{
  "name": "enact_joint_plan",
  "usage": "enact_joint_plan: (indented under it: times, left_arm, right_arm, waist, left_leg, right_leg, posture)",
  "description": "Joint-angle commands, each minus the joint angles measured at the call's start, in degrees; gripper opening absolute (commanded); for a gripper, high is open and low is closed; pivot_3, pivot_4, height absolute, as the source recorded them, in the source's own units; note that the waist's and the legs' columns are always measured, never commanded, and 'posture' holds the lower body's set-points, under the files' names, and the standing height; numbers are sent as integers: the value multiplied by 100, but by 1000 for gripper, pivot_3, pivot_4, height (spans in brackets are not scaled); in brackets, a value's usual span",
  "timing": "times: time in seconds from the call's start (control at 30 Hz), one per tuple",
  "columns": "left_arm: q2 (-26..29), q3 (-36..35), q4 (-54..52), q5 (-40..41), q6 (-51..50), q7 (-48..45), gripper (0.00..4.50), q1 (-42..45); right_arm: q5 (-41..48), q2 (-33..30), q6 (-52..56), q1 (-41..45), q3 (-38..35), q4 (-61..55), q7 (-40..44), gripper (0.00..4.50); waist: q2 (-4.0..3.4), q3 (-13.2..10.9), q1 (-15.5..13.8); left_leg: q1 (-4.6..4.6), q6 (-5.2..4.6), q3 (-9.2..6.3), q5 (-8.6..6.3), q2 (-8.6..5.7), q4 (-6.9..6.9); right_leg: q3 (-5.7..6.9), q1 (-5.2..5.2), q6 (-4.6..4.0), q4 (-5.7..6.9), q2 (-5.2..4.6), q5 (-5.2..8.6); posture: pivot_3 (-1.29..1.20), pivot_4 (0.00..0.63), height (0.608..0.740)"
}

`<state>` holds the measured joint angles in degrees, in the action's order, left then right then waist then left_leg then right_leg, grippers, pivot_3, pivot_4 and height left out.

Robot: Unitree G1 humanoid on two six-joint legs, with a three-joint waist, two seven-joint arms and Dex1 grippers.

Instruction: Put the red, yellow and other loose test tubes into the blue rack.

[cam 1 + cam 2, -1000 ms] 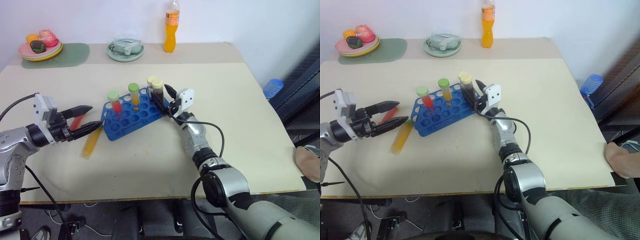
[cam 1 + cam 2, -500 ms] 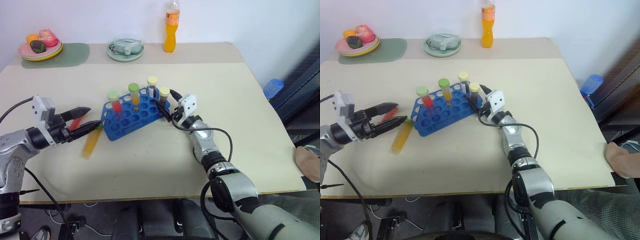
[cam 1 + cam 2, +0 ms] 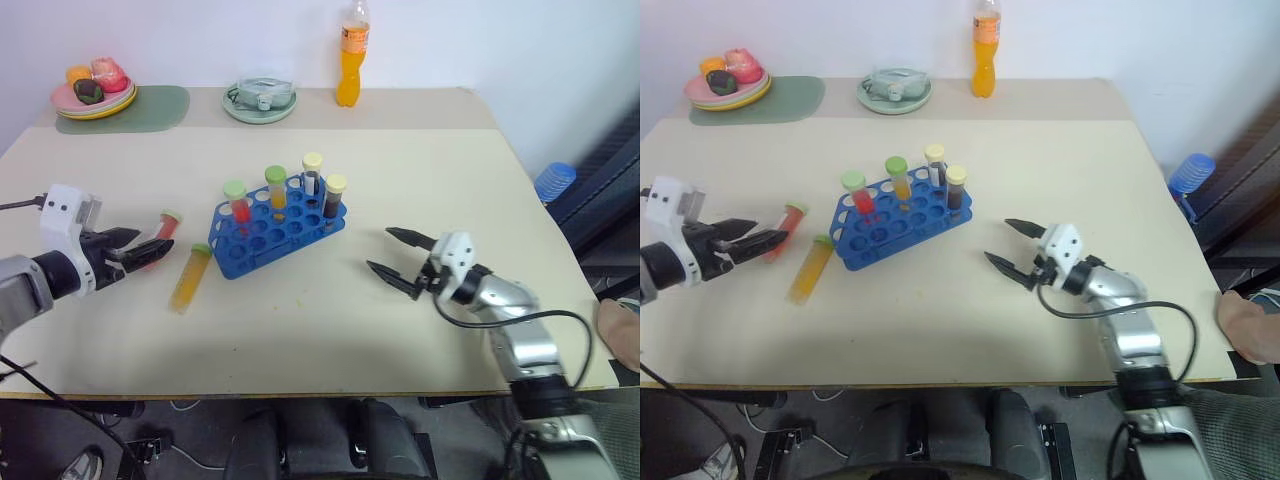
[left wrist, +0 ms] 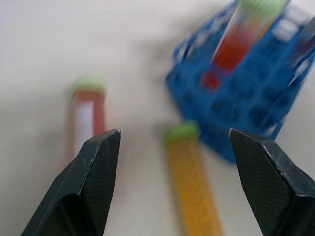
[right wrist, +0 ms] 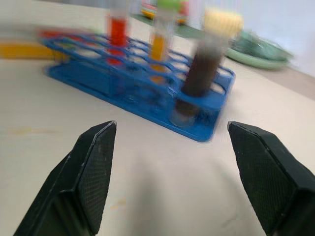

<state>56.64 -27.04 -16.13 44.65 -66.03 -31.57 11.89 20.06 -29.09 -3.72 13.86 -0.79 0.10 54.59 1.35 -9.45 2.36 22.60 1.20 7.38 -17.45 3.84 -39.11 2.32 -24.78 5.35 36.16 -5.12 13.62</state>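
From the head cameras, the right gripper (image 3: 398,258) had drawn back from the blue rack (image 3: 275,226) toward the table's right edge, its two fingers spread and empty above bare tabletop. A second earlier it was at the rack's right end with the dark tube (image 3: 333,195); that tube now stood upright in a hole at that end, beside the cream-capped tube (image 3: 312,172), with the red-filled tube (image 3: 236,201) and the orange-filled tube (image 3: 274,187) further left in the rack. So one more tube was seated, and the right arm looked free. The left gripper (image 3: 137,247) hovered near the table's (image 3: 470,190) left edge, fingers parted, holding nothing, its tips close to the loose red tube (image 3: 160,238). The yellow tube (image 3: 190,278) lay flat just left of the rack.

In the left wrist view, the parted fingers (image 4: 93,177) framed both loose tubes lying on the table, red and yellow side by side, with the rack's corner beyond them.

In the right wrist view, the open fingers (image 5: 93,167) pointed at the rack from a distance, the dark tube nearest.

Judging by this, two tubes remained, and the yellow one seemed the left gripper's likely next pick.
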Motion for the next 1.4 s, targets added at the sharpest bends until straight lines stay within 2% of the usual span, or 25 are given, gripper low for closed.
enact_joint_plan:
  times: [0.03, 0.2, 0.57, 0.93, 1.13, 1.23, 1.37, 1.4]
  left_arm:
    - [250, 425, 4, 114, -940, 196, 3609, 478]
    - [309, 1095, 181, -83, -1625, 375, 3609, 1028]
    - [-192, 1951, 545, -541, -2605, 890, 3609, 2128]
    - [-557, 2439, 1284, -687, -2647, 1341, 3609, 2778]
    - [-605, 3002, 1577, -967, -2647, 1286, 3609, 3006]
    - [-642, 3110, 1607, -1111, -2614, 1232, 2779, 2992]
    - [-687, 3113, 1669, -1232, -2620, 1148, 922, 2964]
    - [-701, 3104, 1678, -1268, -2609, 1141, 765, 2943]
  right_arm:
    - [618, -460, 583, -167, -112, -906, 499, 3679]
    - [914, -763, 820, -320, -99, -1369, 900, 3679]
    - [896, -833, 704, -124, -111, -1407, 1245, 3679]
    - [905, -809, 736, -57, -191, -1451, 1160, 3679]
    - [907, -851, 754, -106, -253, -1527, 1071, 3679]
    - [911, -866, 767, -147, -268, -1576, 1035, 3724]
    - [898, -869, 789, -199, -281, -1624, 994, 3724]
    - [889, -864, 785, -202, -276, -1620, 992, 3724]
  waist:
    - [1, 1, 4]
    - [3, 0, -1]
    - [7, -1, -175]
    - [9, -1, -169]
    - [9, -1, -178]
    - [9, -1, -176]
    - [9, -1, -169]
    - [9, -1, -168]
  left_leg:
    - [-19, -1, 0, -1, 0, 5]
    - [-26, 0, 0, -1, -1, 7]
    - [-20, -3, 2, -2, -5, 0]
    - [-20, -4, 1, -3, -6, -3]
    - [-19, -4, 1, -2, -6, -3]
    - [-19, -4, 1, -2, -6, -3]
    - [-19, -4, 1, -2, -6, -3]
    - [-19, -4, 1, -2, -6, -3]
  right_leg:
    - [0, 17, 0, -2, 0, 1]
    - [0, 23, -1, -4, 4, 2]
    - [-3, 22, -1, -8, 4, 1]
    - [-3, 23, 0, -7, 4, 1]
    - [-3, 22, 0, -7, 4, 1]
    - [-3, 23, 0, -7, 4, 1]
    - [-3, 22, 0, -6, 4, 1]
    - [-3, 22, 0, -6, 4, 1]
  posture:
    - [0, 150, 740]
    - [0, 150, 740]
    - [0, 150, 740]
    - [0, 150, 740]
    - [0, 150, 740]
    - [0, 150, 740]
    - [0, 150, 740]
    - [0, 150, 740]
